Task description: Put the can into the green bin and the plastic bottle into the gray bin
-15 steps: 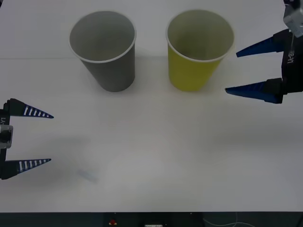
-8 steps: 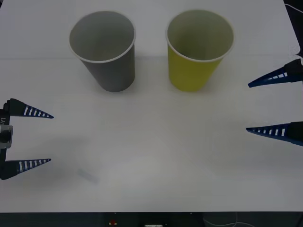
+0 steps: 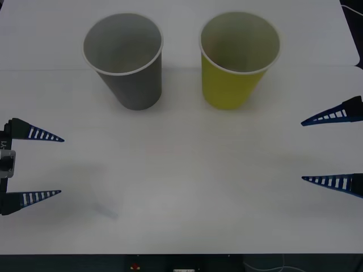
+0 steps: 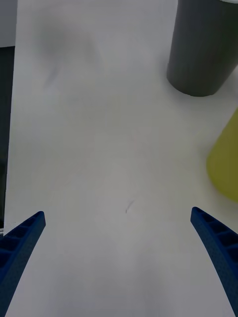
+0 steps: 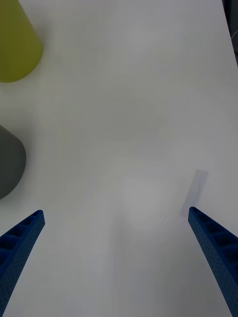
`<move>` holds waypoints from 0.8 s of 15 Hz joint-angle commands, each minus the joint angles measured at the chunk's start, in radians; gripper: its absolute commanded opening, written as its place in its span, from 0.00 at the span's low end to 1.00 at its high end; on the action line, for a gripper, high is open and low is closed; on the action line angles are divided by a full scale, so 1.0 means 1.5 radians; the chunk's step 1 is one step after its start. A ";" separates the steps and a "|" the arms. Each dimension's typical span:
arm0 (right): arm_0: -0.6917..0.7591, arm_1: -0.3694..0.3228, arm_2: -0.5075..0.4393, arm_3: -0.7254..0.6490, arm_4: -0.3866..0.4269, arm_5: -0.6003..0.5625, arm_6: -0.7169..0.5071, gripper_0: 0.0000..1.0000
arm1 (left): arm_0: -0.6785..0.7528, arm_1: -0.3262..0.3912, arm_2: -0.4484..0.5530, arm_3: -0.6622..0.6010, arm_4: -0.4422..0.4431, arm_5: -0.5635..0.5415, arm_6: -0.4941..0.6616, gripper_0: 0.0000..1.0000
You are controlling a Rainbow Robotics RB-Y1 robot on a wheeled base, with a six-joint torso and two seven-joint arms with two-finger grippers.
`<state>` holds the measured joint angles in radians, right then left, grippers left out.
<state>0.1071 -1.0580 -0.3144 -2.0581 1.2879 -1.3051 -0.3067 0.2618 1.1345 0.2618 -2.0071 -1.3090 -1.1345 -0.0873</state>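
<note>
Both grippers spread wide, holding nothing. Left gripper [image 3: 59, 166] well above the near left of the tabletop [image 3: 181, 170]; right gripper [image 3: 303, 150] at the near right edge, same height band, tips aimed inward. Gray bin [image 3: 123, 59] upright at far left-centre, green bin [image 3: 239, 58] upright just right of it, close together but not touching. Insides of both look shadowed; contents cannot be told from above. No can and no plastic bottle spotted on the bare surface, so probably already dropped in, or out of frame. Judged close to finished, or nothing left to pick.

Faint pale smudge [image 3: 105, 211] on the tabletop near the left gripper, also seen from the left wrist view as a thin strip [image 5: 194, 192]; too faint to identify.

Risks from here:
- Light paper cups, tapering to narrow bases: easily tipped by any sideways sweep of an open finger, spilling whatever sits inside.
- Right gripper nearest the green bin [image 4: 225, 163]; inward swing at this height could clip its wall.
- Gray bin [image 4: 201, 47] next in line if pushed, given the small gap.
- Left gripper well apart from both cups; low risk unless reaching forward.
- Mistaking the smudge for an object could trigger a pointless grasp scraping the surface.
</note>
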 commanded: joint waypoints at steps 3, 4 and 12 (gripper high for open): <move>0.019 0.027 0.000 0.048 0.008 -0.007 0.101 1.00 | 0.000 0.000 0.000 0.000 0.000 0.000 0.000 1.00; 0.020 0.026 0.000 0.056 0.020 -0.014 0.120 1.00 | 0.000 0.000 0.000 0.000 0.000 0.000 0.000 1.00; 0.019 0.026 -0.007 0.069 0.065 -0.029 0.127 1.00 | 0.000 0.000 0.000 0.000 0.000 0.000 0.000 1.00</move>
<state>0.1354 -1.0181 -0.3242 -1.9551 1.3837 -1.3473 -0.1160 0.2618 1.1345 0.2618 -2.0071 -1.3090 -1.1345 -0.0873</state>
